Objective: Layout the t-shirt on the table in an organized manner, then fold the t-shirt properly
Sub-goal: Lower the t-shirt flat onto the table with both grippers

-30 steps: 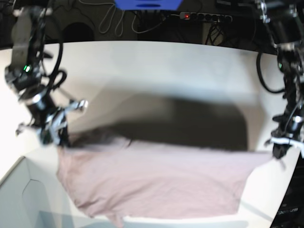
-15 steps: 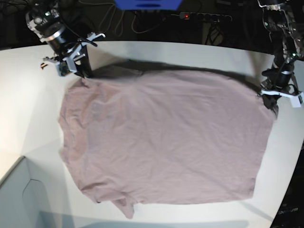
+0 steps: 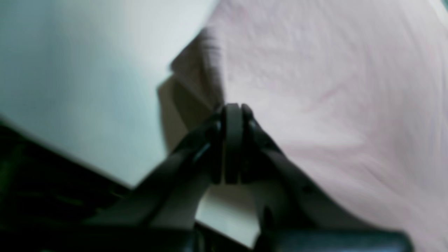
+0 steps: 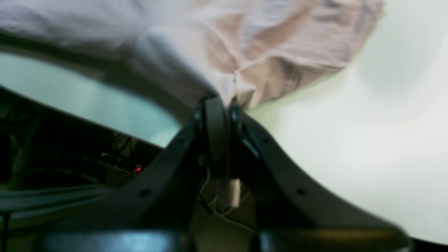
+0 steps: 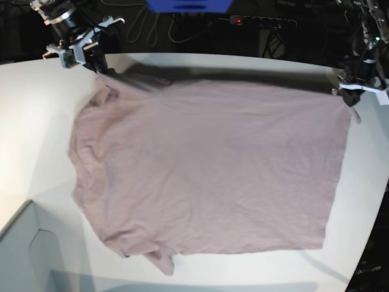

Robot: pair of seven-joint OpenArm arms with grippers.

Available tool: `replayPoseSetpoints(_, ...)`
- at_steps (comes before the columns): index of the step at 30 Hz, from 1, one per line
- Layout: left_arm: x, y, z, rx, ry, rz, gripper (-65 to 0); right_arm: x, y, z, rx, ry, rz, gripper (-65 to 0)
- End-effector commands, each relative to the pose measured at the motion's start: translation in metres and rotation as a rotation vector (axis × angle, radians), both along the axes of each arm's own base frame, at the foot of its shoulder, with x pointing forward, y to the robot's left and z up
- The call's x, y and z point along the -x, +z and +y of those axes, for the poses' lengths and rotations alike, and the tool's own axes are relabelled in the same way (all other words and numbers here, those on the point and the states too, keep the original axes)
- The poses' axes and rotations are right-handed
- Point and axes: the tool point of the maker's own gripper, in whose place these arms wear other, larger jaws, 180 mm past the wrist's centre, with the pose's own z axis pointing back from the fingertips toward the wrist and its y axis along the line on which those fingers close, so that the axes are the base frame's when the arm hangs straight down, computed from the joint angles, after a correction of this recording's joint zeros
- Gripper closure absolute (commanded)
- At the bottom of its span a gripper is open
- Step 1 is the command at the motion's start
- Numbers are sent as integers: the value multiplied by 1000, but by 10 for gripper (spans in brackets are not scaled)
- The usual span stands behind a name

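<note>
Both grippers are clamped on the t-shirt [image 5: 206,164]: the right gripper [image 5: 97,67], at the base view's upper left, has its jaws pressed together on a bunched corner of cloth, and the left gripper [image 5: 352,97], at the upper right, pinches the opposite far corner. In the right wrist view the right gripper [image 4: 224,101] bites a wrinkled fold of the t-shirt [image 4: 217,45]; in the left wrist view the left gripper [image 3: 232,108] nips the edge of the t-shirt [image 3: 332,87], though that picture is blurred. Spread wide across the white table [image 5: 36,140], the mauve shirt lies mostly flat, its far edge stretched between the two grips. A pale grey box [image 5: 24,255] sits at the lower left corner, and cables [image 5: 146,27] hang behind the table's far edge.
</note>
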Motion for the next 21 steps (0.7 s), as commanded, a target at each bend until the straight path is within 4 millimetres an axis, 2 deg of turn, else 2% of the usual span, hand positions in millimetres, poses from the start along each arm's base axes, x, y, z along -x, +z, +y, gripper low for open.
replayPoseSetpoints(1,-8,22,12,-47,6,-65,-1,-3,12,4,-33,-4,-50,0)
replayPoseSetpoints(5,-8,36,24,-76,29,-88,-1,-2,11,6,-43,-17,-47,0)
replayPoseSetpoints(12,-9,32,22,-66,29,-86,-1,1,11,8,-47,-15,-43,0)
replayPoseSetpoints(16,-14,35,22,-65,30,-100,-1,-20,19,7,-44,-14,-96,0)
replayPoseSetpoints(21,-39,54,24,-83,23,-165,-1,-56,32,6,-39,-10,-184,0)
